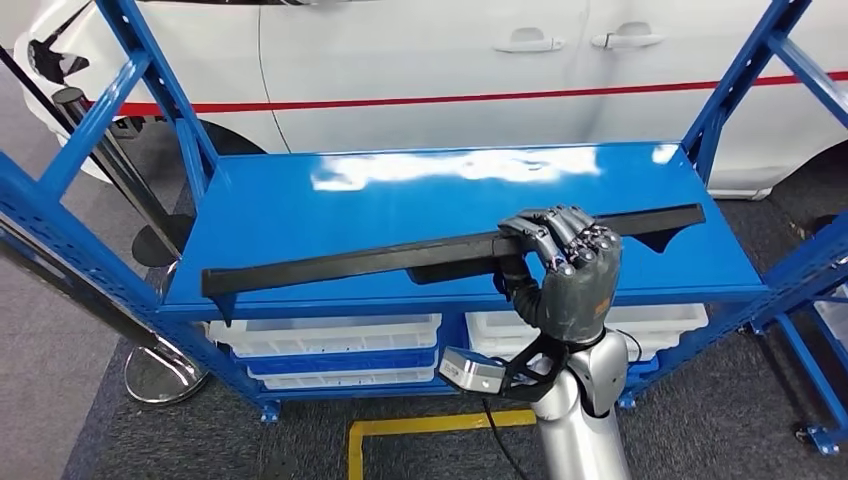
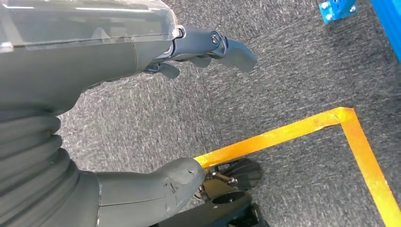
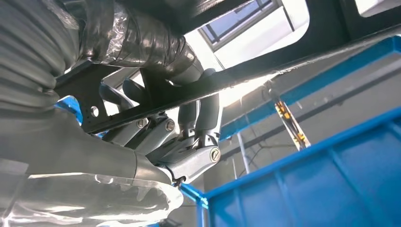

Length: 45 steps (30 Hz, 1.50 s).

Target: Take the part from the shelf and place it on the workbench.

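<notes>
The long, thin black plastic trim part (image 1: 400,258) lies lengthwise across the front of the blue metal shelf (image 1: 400,215), the right hand (image 1: 570,265) curled around it right of its middle. The grasp looks made, but whether the part has left the shelf surface cannot be told. Lifting, carrying and setting it on the counter remain. The left hand (image 2: 142,47) hangs over grey carpet (image 2: 293,71), fingers loosely spread, holding nothing.

Couldn't spot any readable text, label, brand or number anywhere in these shots, so nothing to report on the writing front.
</notes>
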Tool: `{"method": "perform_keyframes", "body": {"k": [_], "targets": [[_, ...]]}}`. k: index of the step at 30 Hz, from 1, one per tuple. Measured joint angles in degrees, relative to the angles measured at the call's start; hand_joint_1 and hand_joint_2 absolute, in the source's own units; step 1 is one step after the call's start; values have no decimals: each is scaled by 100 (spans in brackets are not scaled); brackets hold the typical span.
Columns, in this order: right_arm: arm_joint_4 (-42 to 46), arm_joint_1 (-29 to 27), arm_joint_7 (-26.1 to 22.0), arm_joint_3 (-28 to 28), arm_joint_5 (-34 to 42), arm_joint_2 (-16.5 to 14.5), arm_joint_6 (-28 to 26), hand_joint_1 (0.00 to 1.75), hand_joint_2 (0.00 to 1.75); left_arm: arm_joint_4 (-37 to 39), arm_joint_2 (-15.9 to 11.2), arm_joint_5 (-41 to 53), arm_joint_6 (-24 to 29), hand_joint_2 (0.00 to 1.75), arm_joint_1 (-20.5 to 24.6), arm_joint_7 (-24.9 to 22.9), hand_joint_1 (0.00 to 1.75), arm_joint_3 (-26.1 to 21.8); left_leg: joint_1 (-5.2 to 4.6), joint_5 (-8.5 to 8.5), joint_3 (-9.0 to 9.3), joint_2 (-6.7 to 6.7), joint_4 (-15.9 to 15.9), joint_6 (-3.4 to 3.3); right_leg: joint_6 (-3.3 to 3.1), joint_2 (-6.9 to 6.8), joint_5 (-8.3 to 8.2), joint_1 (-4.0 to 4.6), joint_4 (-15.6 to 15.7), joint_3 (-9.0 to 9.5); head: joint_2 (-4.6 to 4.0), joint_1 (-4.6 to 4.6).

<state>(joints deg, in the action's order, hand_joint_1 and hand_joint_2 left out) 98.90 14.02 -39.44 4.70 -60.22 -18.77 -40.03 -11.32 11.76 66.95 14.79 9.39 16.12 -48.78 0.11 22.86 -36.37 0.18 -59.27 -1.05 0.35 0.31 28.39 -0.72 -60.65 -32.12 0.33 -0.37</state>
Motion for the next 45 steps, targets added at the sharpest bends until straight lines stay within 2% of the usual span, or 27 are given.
{"method": "perform_keyframes", "body": {"k": [2, 3, 6, 7, 8, 9, 10, 12, 14, 16, 18, 20, 22, 23, 24, 26, 28, 29, 32, 34, 37, 38, 39, 40, 41, 43, 45], "targets": [[0, 6, 0, 7, 19, -3, 1, 175, 175, 0, -1, -1, 8, 175, -3, -5, 0, -1, 14, 24, -59, -7, -40, 76, -102, -15, -61, -12, 49, -50, 0, -1], [2, 8, 0, 11, 24, -5, 1, 175, 175, 0, -1, -2, 10, 175, -6, -7, 0, -2, 24, 153, -121, -9, -156, 111, -151, -24, -114, -18, 67, -93, 0, -1], [7, 13, -1, 35, 25, -9, 1, 175, 175, 0, 0, -2, 11, 175, -3, -10, 0, -2, 47, 882, -437, -9, -1084, 180, -225, -39, -273, -9, 78, -281, 0, -2], [7, 14, -1, 40, 24, -9, 1, 175, 175, 0, 0, -1, 10, 175, -3, -11, 0, -2, 50, 1045, -505, -9, -1400, 190, -228, -41, -325, 0, 73, -355, 0, -2], [7, 14, -1, 43, 24, -9, 1, 175, 175, 0, 0, -1, 10, 175, -3, -13, 0, -2, 51, 1103, -493, -9, -1568, 190, -226, -42, -378, 8, 68, -429, 0, -2], [7, 14, -1, 43, 24, -9, 1, 175, 175, 0, 0, -1, 10, 175, -3, -15, 0, -2, 50, 1053, -370, -9, -1528, 181, -220, -42, -430, 13, 61, -500, 0, -2], [8, 14, -1, 44, 24, -9, 1, 175, 175, 0, -1, 0, 10, 175, -1, -16, 0, -2, 47, 927, -131, -9, -1266, 162, -213, -42, -477, 16, 54, -561, 0, -2], [19, 16, -2, 46, 23, -10, 0, 175, 175, -2, -8, 1, 11, 175, 20, -16, 0, -2, 23, 744, 482, -13, -442, 95, -184, -43, -567, 23, 45, -643, 0, -2], [34, 18, -2, 55, 14, -11, 0, 175, 175, -5, -21, 2, 15, 175, 49, -16, 0, -2, -17, 705, 782, -15, 54, 33, -122, -53, -656, 17, 61, -671, 0, -1], [46, 20, -2, 65, 0, -11, 1, 175, 175, -6, -26, 2, 18, 175, 58, -18, 0, -2, -35, 637, 758, -13, 142, -25, -42, -63, -752, 3, 108, -673, 0, -1], [55, 22, -1, 73, -21, -8, 1, 175, 175, -6, -24, 2, 17, 175, 60, -21, 0, -2, -15, 497, 717, 9, 228, -99, 18, -57, -662, -7, 55, -721, 0, 0], [61, 24, 1, 79, -38, -4, 1, 175, 175, -7, -21, 3, 13, 175, 69, -25, 0, -2, 3, 341, 607, 30, 274, -153, 57, -48, -184, -13, -395, -880, 0, 1], [63, 24, 1, 82, -40, -2, 1, 175, 175, -5, -21, 4, 10, 175, 68, -27, 0, -2, 3, 220, 438, 36, 261, -167, 94, -44, 294, -17, -1117, -1063, 0, 1], [63, 23, 1, 83, -40, -1, 1, 175, 175, -5, -21, 4, 9, 175, 66, -29, 0, -2, 4, 165, 354, 42, 248, -159, 112, -44, 368, -23, -1358, -1077, 0, 2], [63, 23, 1, 84, -40, -1, 1, 175, 175, -5, -22, 4, 8, 175, 64, -29, 0, -2, 7, 115, 271, 46, 231, -146, 127, -45, 327, -33, -1409, -992, 0, 1], [63, 27, 1, 101, -50, -1, 1, 175, 175, -7, -21, 4, 8, 175, 68, -32, 0, -2, 17, 35, 120, 46, 165, -104, 142, -49, 110, -64, -896, -498, 0, 2], [63, 32, 1, 152, -72, -1, 1, 175, 175, -7, -22, 3, 12, 175, 72, -34, 0, -2, 12, -19, -6, 41, 75, -42, 110, -44, 59, -59, -209, -4, 0, 1], [62, 33, 0, 181, -82, -1, 1, 175, 175, -7, -24, 3, 15, 175, 76, -35, 0, -2, 5, -43, -44, 39, 38, -7, 76, -37, 87, -50, -19, 103, 0, 1], [61, 31, -1, 249, -113, -1, 1, 175, 175, -7, -24, 2, 20, 175, 80, -42, 0, -2, 22, -116, -108, 33, 9, 107, -71, -26, 35, -26, 52, 38, 0, 1], [55, 38, 0, 301, -108, -3, 1, 175, 175, -7, -24, 2, 20, 175, 69, -49, 0, -2, 47, 125, -220, 27, -205, 174, -166, -40, -76, -33, 63, -58, 0, -2], [-38, 105, 1, 343, 40, 2, 2, 175, 175, -7, -28, 4, 17, 175, 67, -39, 0, -2, 58, 897, -544, 24, -1232, 230, -226, -46, -256, -19, 60, -290, 0, -2], [-81, 125, 1, 343, 72, 4, 3, 175, 175, -7, -31, 4, 15, 175, 66, -35, 0, -2, 58, 1019, -584, 23, -1510, 232, -227, -46, -317, -9, 56, -375, 0, -3], [-116, 136, 1, 343, 84, 4, 3, 175, 175, -7, -32, 4, 14, 175, 64, -34, 0, -2, 56, 1020, -527, 23, -1602, 224, -224, -46, -372, -1, 51, -451, 0, -3], [-143, 140, 1, 343, 86, 4, 3, 175, 175, -7, -34, 4, 13, 175, 64, -34, 0, -2, 51, 923, -352, 22, -1474, 207, -218, -45, -425, 5, 46, -520, 0, -3], [-164, 146, 0, 343, 88, 4, 2, 175, 175, -7, -36, 4, 13, 175, 66, -34, 0, -2, 45, 785, -82, 20, -1160, 180, -210, -44, -472, 9, 42, -575, 0, -3], [-192, 172, -1, 343, 92, 4, 1, 175, 175, -7, -48, 4, 13, 175, 84, -33, 0, -2, 13, 664, 513, 17, -324, 110, -176, -48, -564, 11, 40, -646, 0, -2], [-208, 192, -1, 354, 54, 2, 1, 175, 175, -7, -58, 3, 14, 175, 97, -33, 0, -2, -28, 684, 765, 13, 117, 52, -113, -58, -657, 4, 66, -665, 0, -3]]}}
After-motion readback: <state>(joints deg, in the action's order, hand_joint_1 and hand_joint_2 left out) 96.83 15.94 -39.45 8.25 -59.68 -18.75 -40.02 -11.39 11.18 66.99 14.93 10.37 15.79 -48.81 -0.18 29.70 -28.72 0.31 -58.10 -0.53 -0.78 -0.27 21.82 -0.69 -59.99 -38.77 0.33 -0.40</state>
